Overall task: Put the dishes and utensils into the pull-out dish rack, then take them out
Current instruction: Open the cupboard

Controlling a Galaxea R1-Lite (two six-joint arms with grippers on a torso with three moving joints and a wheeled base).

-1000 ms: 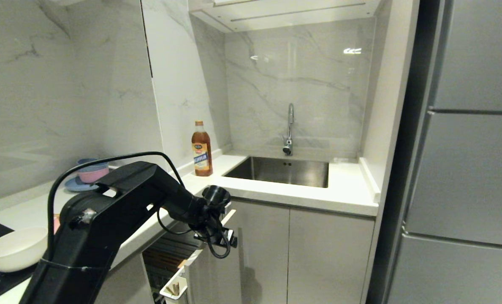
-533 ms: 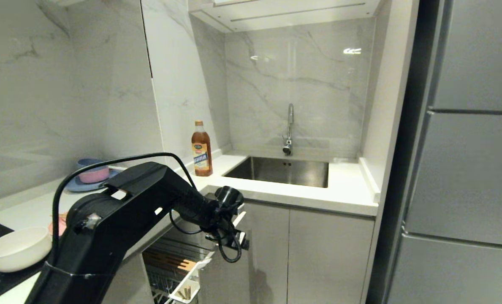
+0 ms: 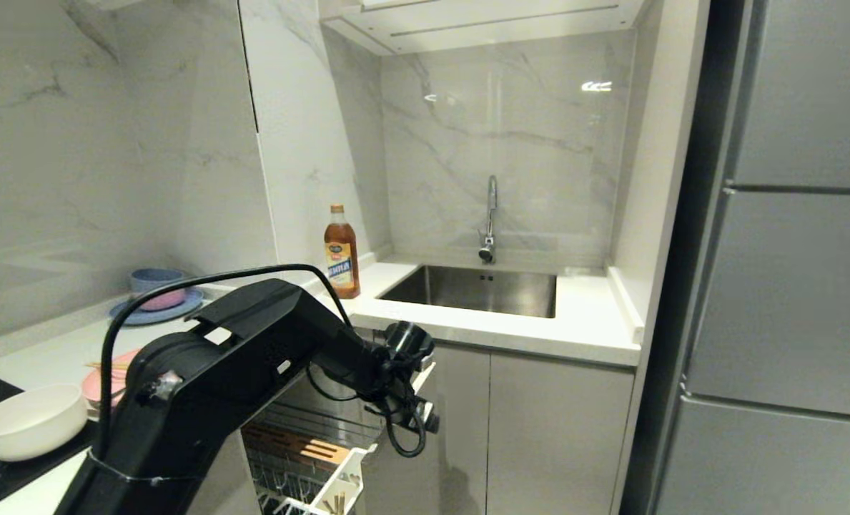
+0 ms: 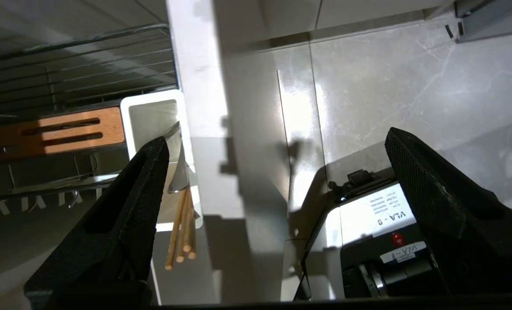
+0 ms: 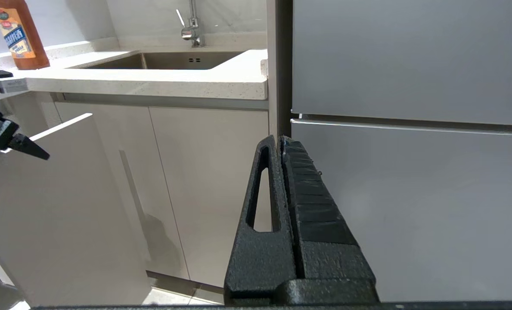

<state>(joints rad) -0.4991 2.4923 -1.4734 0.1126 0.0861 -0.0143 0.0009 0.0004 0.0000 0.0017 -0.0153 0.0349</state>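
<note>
Marble-look grey walls and a tall steel fridge [image 3: 789,286] close in a narrow kitchen corner. White worktop [image 3: 582,322] wraps the sink [image 3: 482,290]; the cream bowl [image 3: 28,422] sits on the black hob and the pink plate [image 3: 106,383] on the worktop, apparently not loaded. Below, the pull-out dish rack [image 3: 303,458] stands drawn out by its grey front [image 4: 197,64], giving access from above. The left gripper [image 4: 273,172] hangs over that front, fingers wide and empty. Chopsticks [image 4: 180,232] already stand in the white caddy [image 4: 128,112]. The right gripper [image 5: 283,202], parked by the fridge, is closed on nothing.
</note>
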